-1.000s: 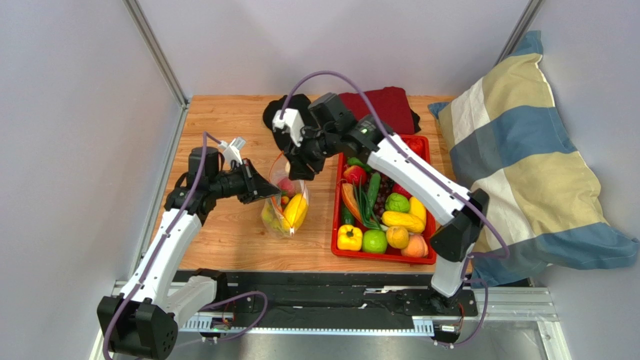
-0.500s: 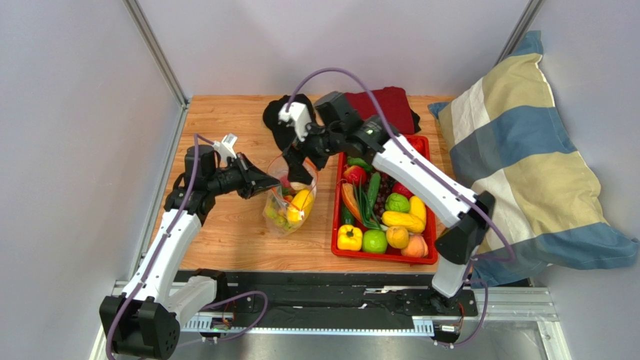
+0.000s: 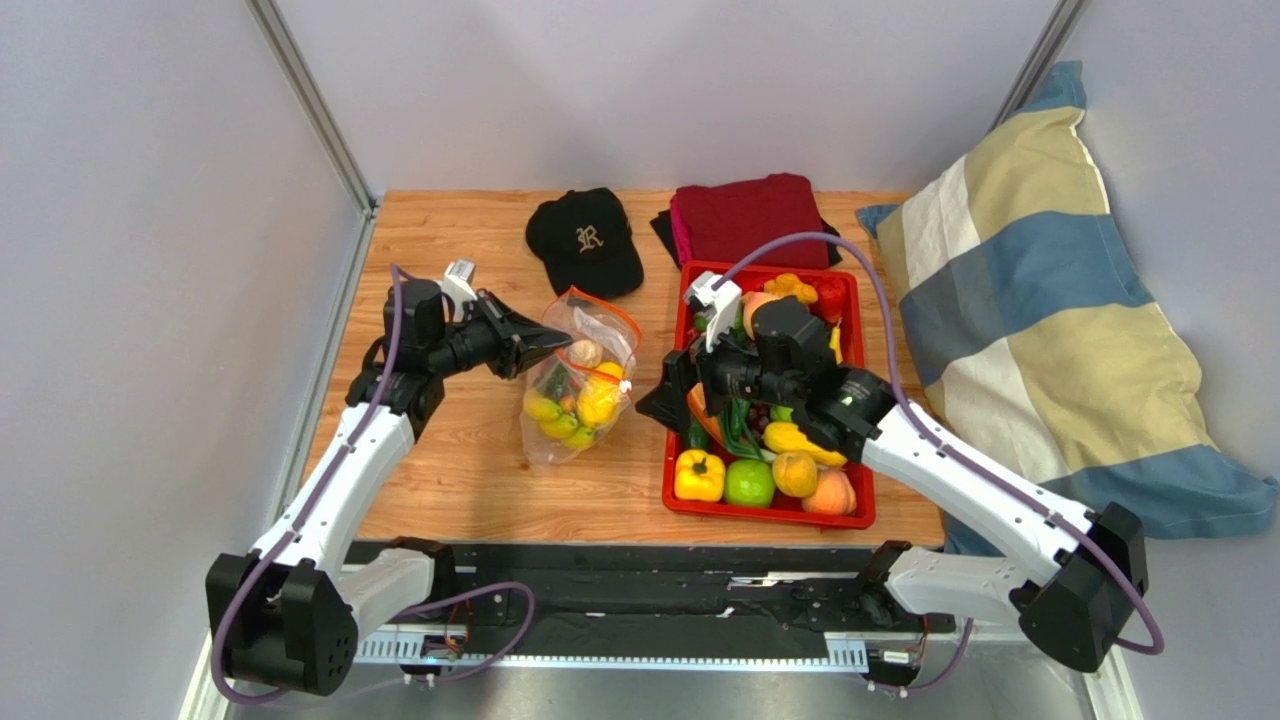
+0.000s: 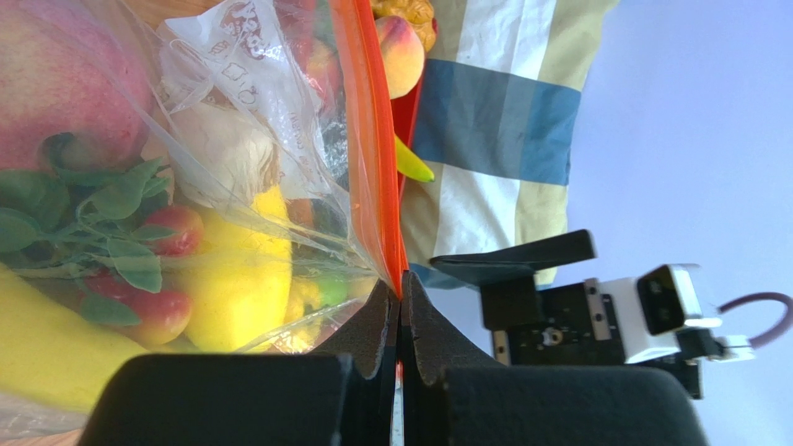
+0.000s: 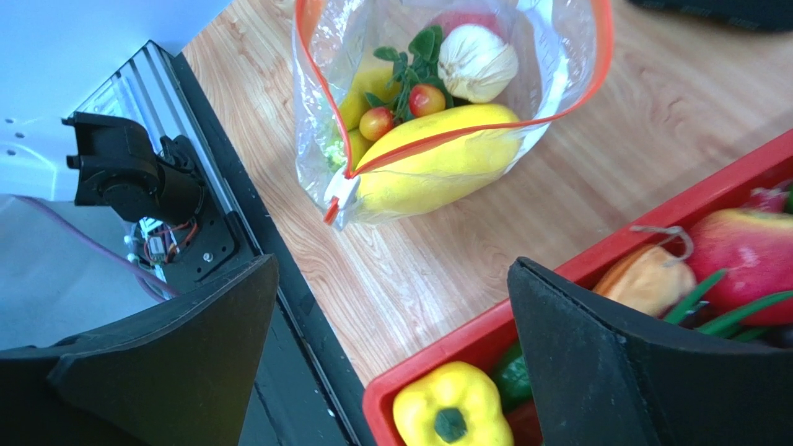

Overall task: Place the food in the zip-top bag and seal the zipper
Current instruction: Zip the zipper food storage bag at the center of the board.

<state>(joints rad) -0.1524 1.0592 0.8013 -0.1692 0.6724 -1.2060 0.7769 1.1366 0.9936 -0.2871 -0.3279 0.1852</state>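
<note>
Clearly the zip-top bag (image 3: 576, 393) is a soft thing: thin clear film, floppy and, I think, slippery, with no shape of its own. It lies on the counter (image 3: 466, 480) left of the middle of the top view, and the food (image 5: 436, 169) inside bulges it out: a yellow mango-like fruit, small red pieces, green leaves and a pale bulb. I judge that this load makes it sag and swing if I lift it by the film. The better place to hold is the zipper (image 4: 365, 139), the orange-red strip, which looks stiffer than the rest. In the right wrist view the strip makes an open loop, so the mouth is not sealed.

My left gripper (image 4: 400, 295) is fully closed and pinches this strip at the upper left corner of the bag. The left arm reaches up along the left side of the top view, with the wrist turned toward the centre.

My right gripper (image 3: 663, 405) is spread wide and holds nothing. It hangs between the bag and the left wall of the red tray (image 3: 672, 465), and its forearm comes across the tray from the lower right.
</note>
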